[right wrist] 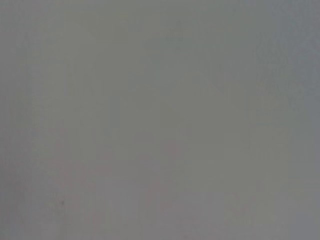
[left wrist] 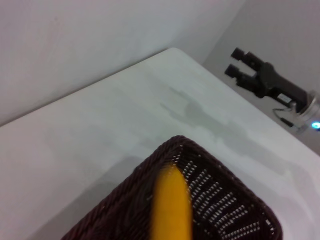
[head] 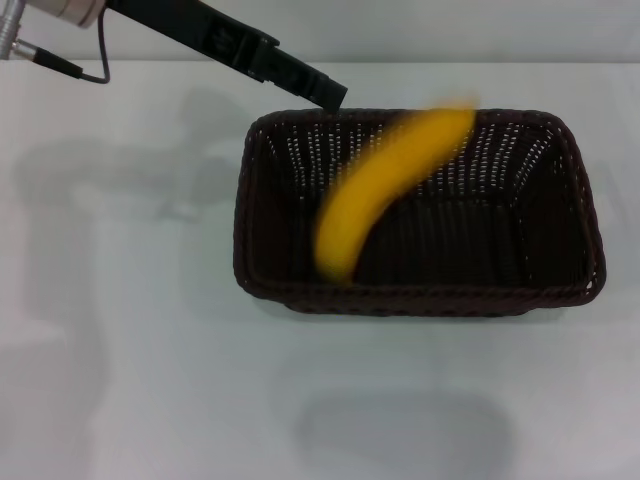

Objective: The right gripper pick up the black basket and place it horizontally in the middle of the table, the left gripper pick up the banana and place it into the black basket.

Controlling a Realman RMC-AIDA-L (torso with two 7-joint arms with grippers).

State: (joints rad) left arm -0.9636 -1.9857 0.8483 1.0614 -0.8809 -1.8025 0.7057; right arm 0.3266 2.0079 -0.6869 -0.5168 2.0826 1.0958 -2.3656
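Note:
The black basket (head: 420, 295) lies lengthwise across the middle of the white table (head: 130, 350). The yellow banana (head: 385, 185) shows as a blurred streak over the basket's inside, slanting from the far right rim down toward the near left floor, with nothing holding it. My left gripper (head: 330, 95) hangs just above the basket's far left rim, apart from the banana. In the left wrist view the banana (left wrist: 171, 207) is falling, blurred, over the basket's corner (left wrist: 150, 175). My right gripper (left wrist: 234, 62) shows there far off past the table's edge, open and empty. It is outside the head view.
The right wrist view holds only flat grey. A thin cable (head: 95, 60) hangs from the left wrist at the far left. Bare tabletop lies left of the basket and in front of it.

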